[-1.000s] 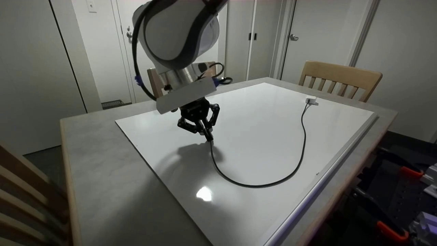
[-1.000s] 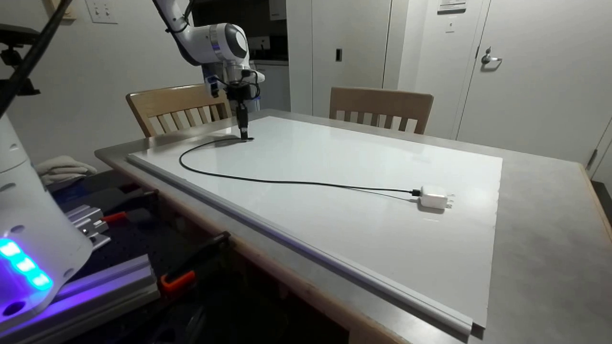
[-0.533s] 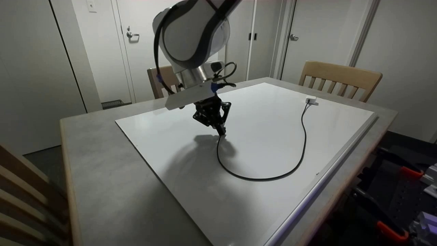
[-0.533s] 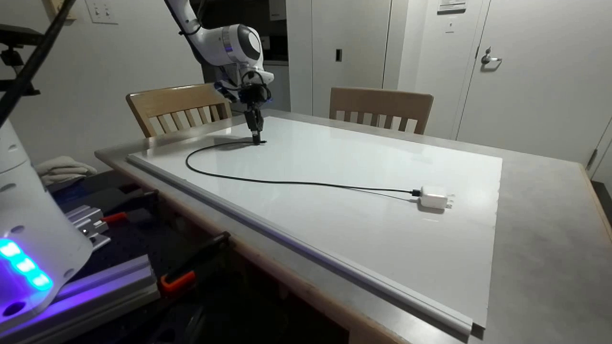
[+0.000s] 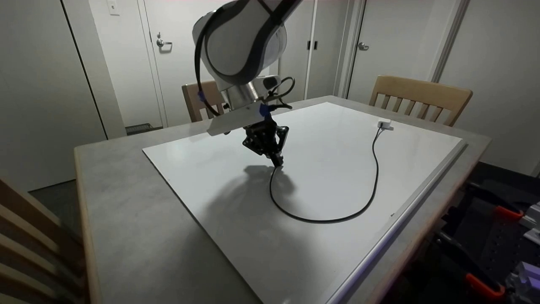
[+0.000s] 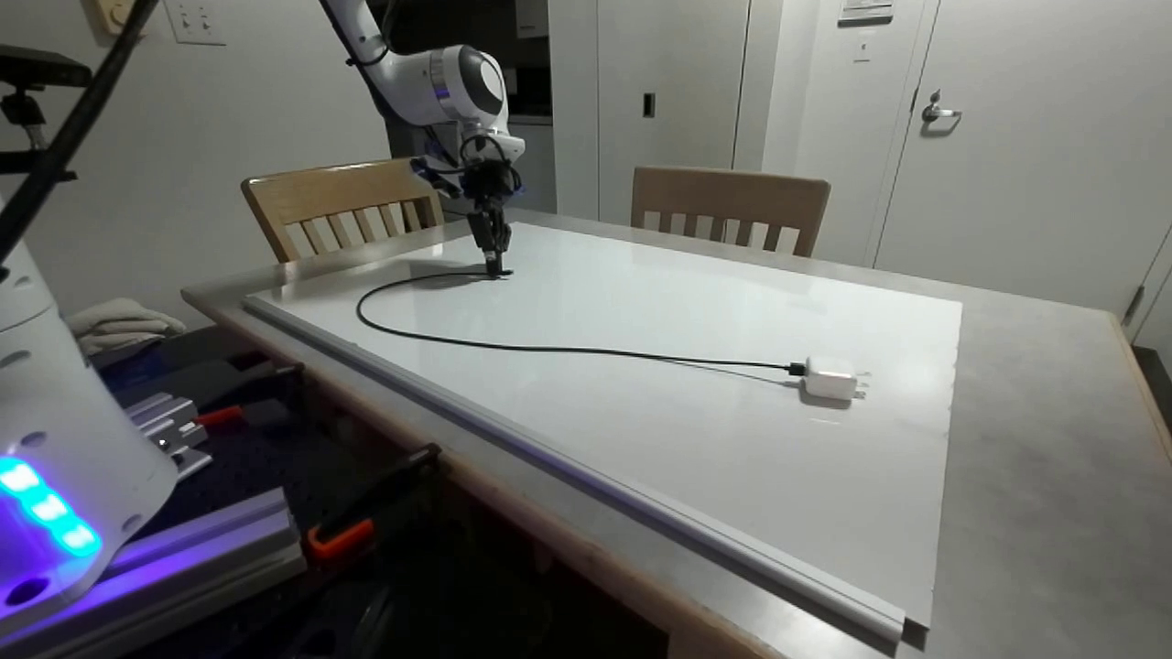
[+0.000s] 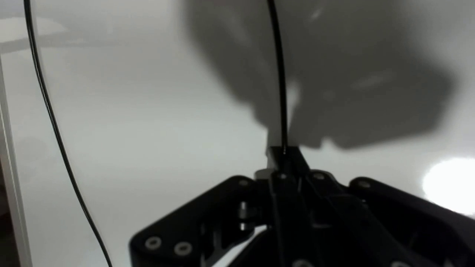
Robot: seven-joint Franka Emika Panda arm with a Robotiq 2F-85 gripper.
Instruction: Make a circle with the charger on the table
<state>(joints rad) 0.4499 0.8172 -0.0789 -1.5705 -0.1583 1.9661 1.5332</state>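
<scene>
The charger is a long black cable [image 5: 322,221] with a white plug block [image 6: 830,379] at one end. It lies as a wide U-shaped curve on the white panel [image 5: 325,181] of the table, and the block rests near the panel's far side in an exterior view. At the cable's other end my gripper [image 5: 277,164] points down, close to the surface, its jaws closed on the cable. In the wrist view the cable runs straight out from between the fingertips of the gripper [image 7: 284,150]; another stretch of cable crosses at left. A short dark tip pokes out past the fingers [image 6: 493,261].
A raised rail [image 6: 586,485] runs along one long edge of the panel. Around it goes the table's grey rim [image 6: 1044,439]. Wooden chairs [image 5: 422,95] stand at the table's sides. Orange-handled clamps [image 6: 341,540] and the robot's base [image 6: 73,458] are beside the table.
My gripper has moved right in both exterior views, dragging the cable end along. The cable's curve has drawn in tighter. The plug block has stayed in place. Over the last half second motion is slight.
</scene>
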